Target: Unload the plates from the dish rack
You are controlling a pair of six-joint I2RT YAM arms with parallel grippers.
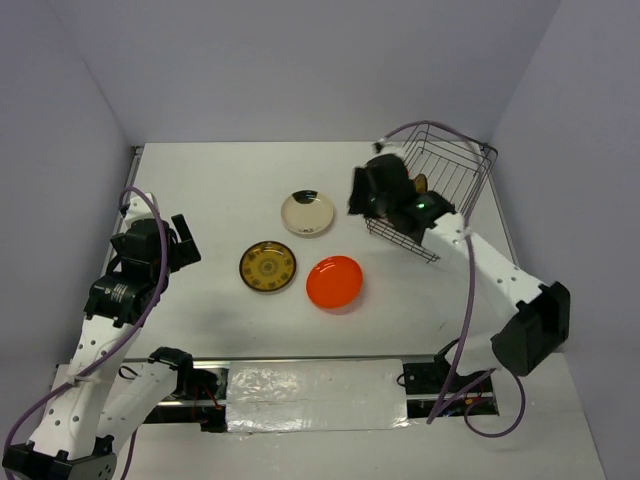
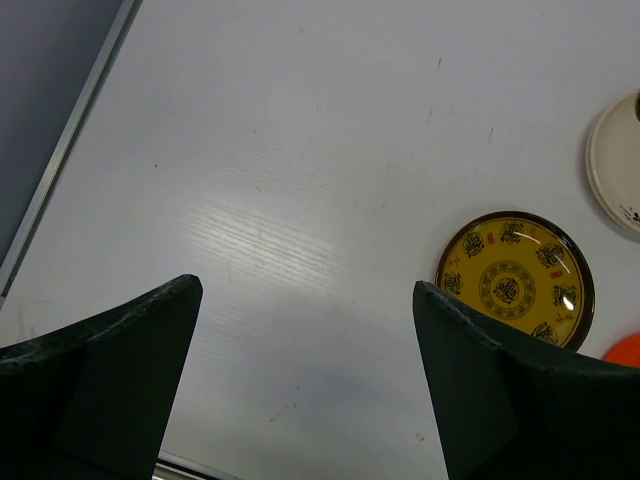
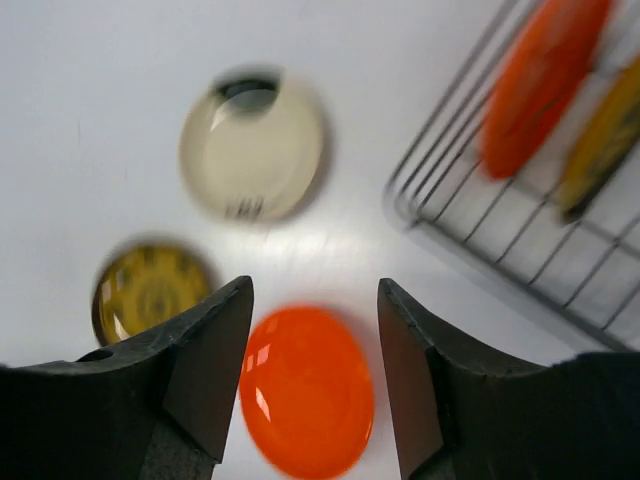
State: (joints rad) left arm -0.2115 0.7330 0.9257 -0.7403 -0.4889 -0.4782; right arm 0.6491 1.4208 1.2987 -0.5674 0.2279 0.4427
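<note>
Three plates lie flat on the table: a cream one (image 1: 308,212), a yellow one with a dark brown rim and pattern (image 1: 267,267) and an orange-red one (image 1: 334,283). The dark wire dish rack (image 1: 478,172) stands at the back right. In the right wrist view it (image 3: 470,190) holds an upright orange-red plate (image 3: 540,80) and a yellow-brown plate (image 3: 600,140). My right gripper (image 1: 365,195) hovers just left of the rack, open and empty. Through its jaws (image 3: 312,290) I see the orange-red plate (image 3: 305,390) on the table below. My left gripper (image 1: 183,242) is wide open over bare table (image 2: 305,290), left of the patterned plate (image 2: 515,280).
Grey walls enclose the white table on three sides. The table's left edge (image 2: 60,170) runs close to my left gripper. A strip of clear plastic sheet (image 1: 315,395) lies along the near edge between the arm bases.
</note>
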